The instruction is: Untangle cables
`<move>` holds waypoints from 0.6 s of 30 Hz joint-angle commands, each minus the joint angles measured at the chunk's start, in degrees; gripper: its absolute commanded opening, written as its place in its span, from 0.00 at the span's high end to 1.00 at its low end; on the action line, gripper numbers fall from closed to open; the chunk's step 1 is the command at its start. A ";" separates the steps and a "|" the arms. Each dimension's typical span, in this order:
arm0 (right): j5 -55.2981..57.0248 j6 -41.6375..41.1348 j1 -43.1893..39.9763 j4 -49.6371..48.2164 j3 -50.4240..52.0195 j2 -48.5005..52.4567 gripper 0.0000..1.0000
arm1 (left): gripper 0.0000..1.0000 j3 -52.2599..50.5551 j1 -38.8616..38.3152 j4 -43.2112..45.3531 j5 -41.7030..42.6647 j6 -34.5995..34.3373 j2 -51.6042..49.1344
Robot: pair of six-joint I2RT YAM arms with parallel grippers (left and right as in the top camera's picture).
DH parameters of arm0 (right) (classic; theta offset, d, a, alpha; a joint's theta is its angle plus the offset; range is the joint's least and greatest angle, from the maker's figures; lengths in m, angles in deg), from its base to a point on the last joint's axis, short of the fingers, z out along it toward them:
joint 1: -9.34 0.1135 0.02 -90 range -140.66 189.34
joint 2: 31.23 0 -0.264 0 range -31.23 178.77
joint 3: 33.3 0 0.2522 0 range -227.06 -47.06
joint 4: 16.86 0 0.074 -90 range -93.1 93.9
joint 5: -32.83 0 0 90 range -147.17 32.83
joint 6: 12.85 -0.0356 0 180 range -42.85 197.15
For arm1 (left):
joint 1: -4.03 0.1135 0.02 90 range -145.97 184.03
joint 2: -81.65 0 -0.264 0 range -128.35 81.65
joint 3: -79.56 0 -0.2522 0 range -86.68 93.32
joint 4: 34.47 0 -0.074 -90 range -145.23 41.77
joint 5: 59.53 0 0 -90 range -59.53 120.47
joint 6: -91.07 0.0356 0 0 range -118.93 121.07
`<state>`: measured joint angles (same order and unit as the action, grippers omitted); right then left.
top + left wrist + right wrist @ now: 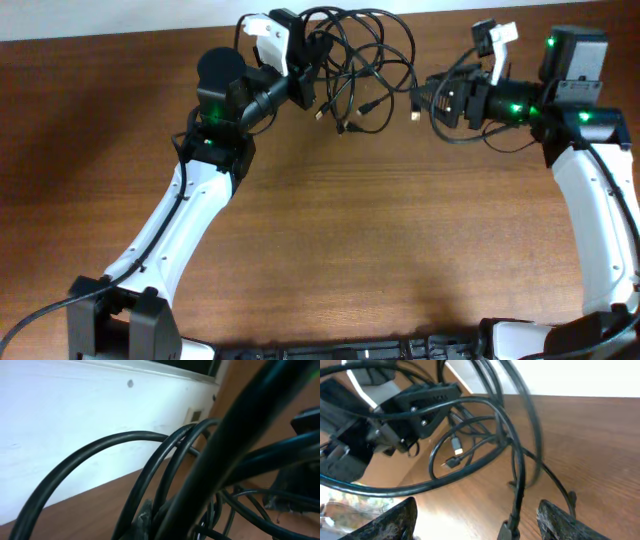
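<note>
Overhead: two robot arms meet over a knot of thin black cables (365, 60) near the far edge of a wooden table (350, 230). The left gripper (312, 75) sits in the left side of the bundle, and the right gripper (425, 97) faces it from the other side. Loose plugs (340, 120) dangle toward the table between them.

Left wrist: blurred loops fill the lens, arching in front of a white wall (75, 415). The claw's tips are buried in cord. It seems pressed together on the cables and holding them up, but the view is too crowded to be sure.

Right wrist: the right claw is spread wide, with one finger (395, 520) at each lower corner. A single strand (517, 495) runs down between them, ungripped. Beyond it, several loops hang around the left gripper, and two plug ends show inside the lowest loop.

The step in hand looks like picking a strand to draw free. It would go best if the right claw closed on just the one strand between its fingers, low down near its plug, rather than on a crossing of two cords. A slow pull to the right, away from the held bundle, would let the plug follow out through the loops. A sideways yank would risk tightening the knot or snagging a plug on a neighbouring loop.
</note>
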<state>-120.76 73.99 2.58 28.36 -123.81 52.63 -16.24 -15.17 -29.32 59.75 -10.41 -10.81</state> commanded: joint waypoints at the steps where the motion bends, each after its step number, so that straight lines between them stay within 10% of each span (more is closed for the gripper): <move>1: 3.26 -14.32 0.02 -2.69 -0.42 -0.57 0.24 | 1.00 0.24 -0.31 0.83 -3.61 -1.79 1.70; 5: 2.38 -35.91 0.00 -7.32 -0.42 -0.57 0.01 | 1.00 0.24 -0.81 1.01 -3.58 -1.70 1.70; 9: -2.62 -51.84 0.02 -7.96 -0.42 -0.55 0.01 | 1.00 0.22 -1.40 2.32 -0.39 3.43 1.70; 18: -5.62 -54.42 3.50 -8.66 -0.42 -0.55 0.49 | 1.00 0.24 -4.11 5.18 0.24 8.98 1.70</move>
<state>-125.72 19.96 5.16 20.12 -123.77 52.63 -16.29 -18.61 -24.95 58.64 -3.31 -10.81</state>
